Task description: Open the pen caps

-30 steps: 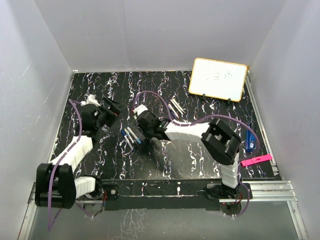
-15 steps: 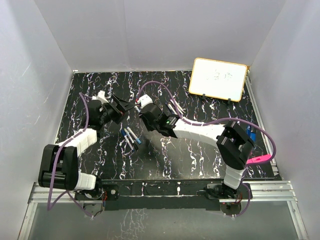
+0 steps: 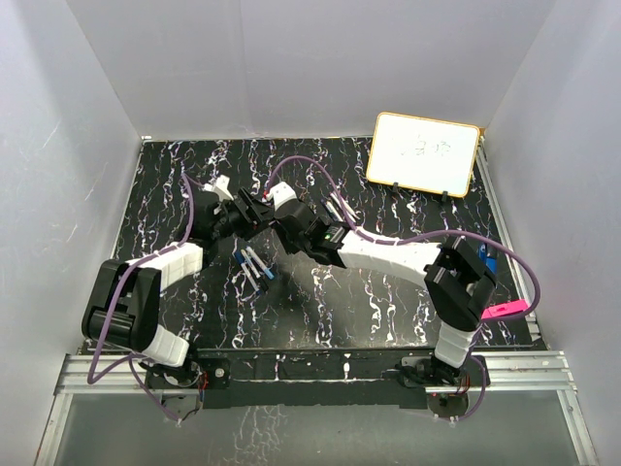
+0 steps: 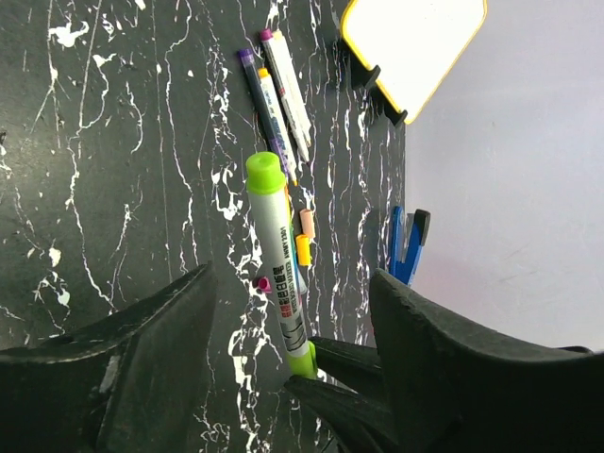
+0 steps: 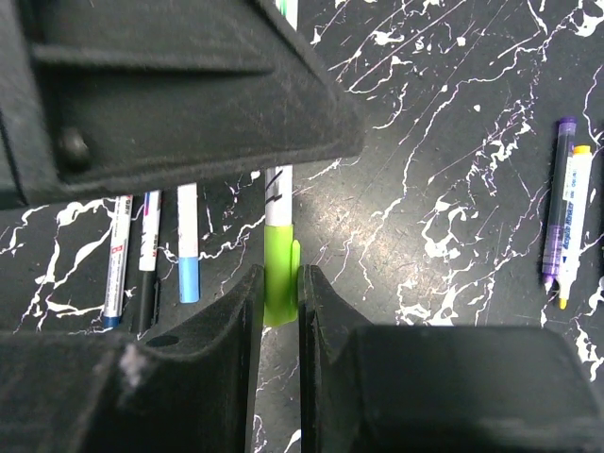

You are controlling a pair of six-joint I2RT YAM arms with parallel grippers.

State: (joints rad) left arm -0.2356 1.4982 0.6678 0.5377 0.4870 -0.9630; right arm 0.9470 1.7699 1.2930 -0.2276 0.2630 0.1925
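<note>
Mid-table (image 3: 388, 301), left claw (image 3: 254, 208) opposite right claw (image 3: 272, 219)

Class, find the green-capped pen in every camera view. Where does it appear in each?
Top external: too small to make out.
Left wrist: green-capped pen at centre, cap down.
Right wrist: lower centre, pinched in the right claw.
Shared landmark: the purple-capped pen, in both wrist views.

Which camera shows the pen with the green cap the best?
The left wrist view: the white-barrelled pen with the bright green cap shows nearly whole, cap to tail. The right wrist view shows only its green cap pinched in the right hand and some barrel. The top view barely shows it.
</note>
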